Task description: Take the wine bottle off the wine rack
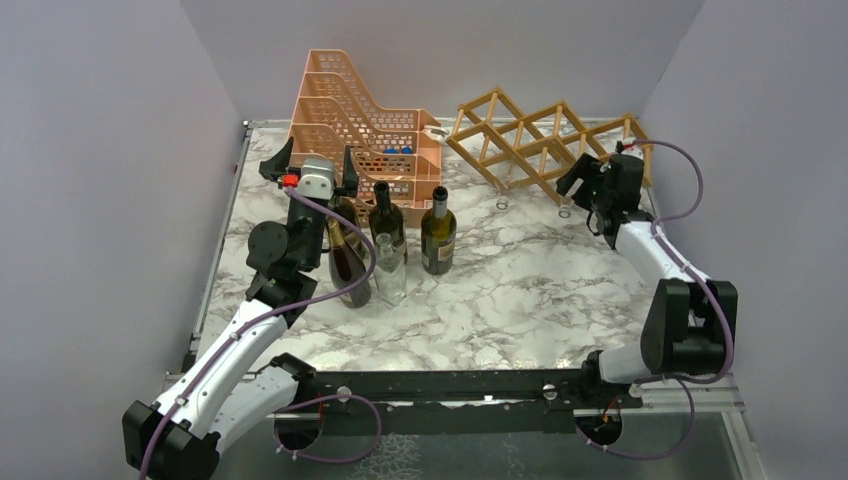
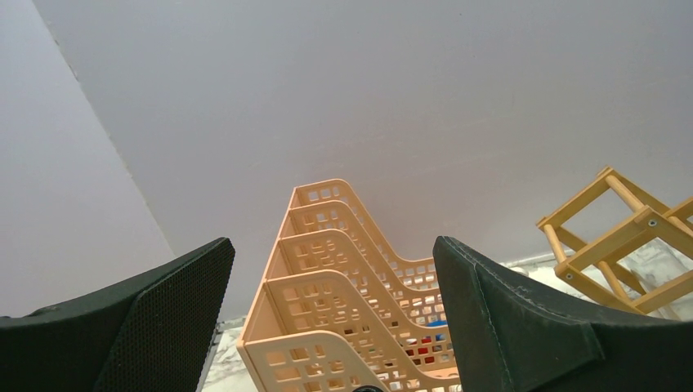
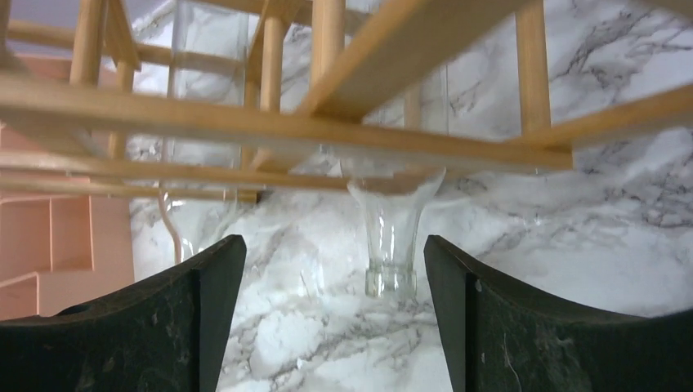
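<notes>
Facing wine bottle (image 3: 394, 237) in wine rack (image 3: 245, 122), 12 o'clock.
Right gripper (image 3: 331, 253) spread; glass prob. slick, fragile, so grip neck.

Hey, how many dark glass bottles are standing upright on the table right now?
4, all in front of the orange organizer: the gold-necked left bottle, the one behind it, the middle bottle and the right bottle. More may be hidden.

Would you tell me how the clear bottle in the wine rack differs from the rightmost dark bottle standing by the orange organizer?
The clear bottle is colourless glass; the dark bottle is dark glass. The clear bottle lies in the wine rack, neck outward; the dark bottle stands upright on the table. The open right gripper faces the clear bottle's neck; no gripper holds the dark bottle. Both have narrow necks.
</notes>
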Available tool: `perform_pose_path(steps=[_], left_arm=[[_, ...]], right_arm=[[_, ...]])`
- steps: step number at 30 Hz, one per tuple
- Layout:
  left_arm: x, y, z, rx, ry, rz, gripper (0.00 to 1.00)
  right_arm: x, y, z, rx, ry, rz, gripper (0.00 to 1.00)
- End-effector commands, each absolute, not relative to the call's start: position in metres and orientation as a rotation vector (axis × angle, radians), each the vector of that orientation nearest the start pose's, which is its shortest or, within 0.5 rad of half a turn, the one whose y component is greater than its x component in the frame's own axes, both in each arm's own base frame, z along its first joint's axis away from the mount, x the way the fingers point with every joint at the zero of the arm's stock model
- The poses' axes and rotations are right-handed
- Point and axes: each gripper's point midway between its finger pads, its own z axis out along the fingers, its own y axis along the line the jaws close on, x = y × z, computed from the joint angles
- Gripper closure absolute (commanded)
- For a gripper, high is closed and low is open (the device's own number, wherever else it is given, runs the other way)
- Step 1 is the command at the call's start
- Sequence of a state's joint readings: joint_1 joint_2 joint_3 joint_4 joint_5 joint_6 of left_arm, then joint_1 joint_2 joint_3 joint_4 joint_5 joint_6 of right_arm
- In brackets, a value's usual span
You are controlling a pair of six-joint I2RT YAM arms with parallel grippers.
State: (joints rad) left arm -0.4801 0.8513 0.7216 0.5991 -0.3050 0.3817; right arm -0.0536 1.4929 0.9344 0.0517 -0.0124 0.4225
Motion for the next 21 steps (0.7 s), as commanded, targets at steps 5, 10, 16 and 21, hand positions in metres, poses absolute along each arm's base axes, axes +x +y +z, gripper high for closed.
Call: perform_pose_path(steps=[5,10,16,21], left_arm=[[0.313,-0.086,0.418,0.162,1.08,0.062,0.01],[0.313,-0.085,0.418,0.159,1.08,0.064,0.01],[0.313,-0.086,0.418,0.164,1.08,0.064,0.01],[0.313,-0.085,0.418,0.162,1.081,0.068,0.01]], right_arm=[[0.413,0.001,0.133,0.466,2.014,0.259,0.16],[0.417,0.0,0.111,0.488,2.04,0.264,0.18],[0.427,0.006,0.092,0.479,2.057,0.308,0.21],[0.439,0.011,0.09,0.456,2.008,0.347,0.24]])
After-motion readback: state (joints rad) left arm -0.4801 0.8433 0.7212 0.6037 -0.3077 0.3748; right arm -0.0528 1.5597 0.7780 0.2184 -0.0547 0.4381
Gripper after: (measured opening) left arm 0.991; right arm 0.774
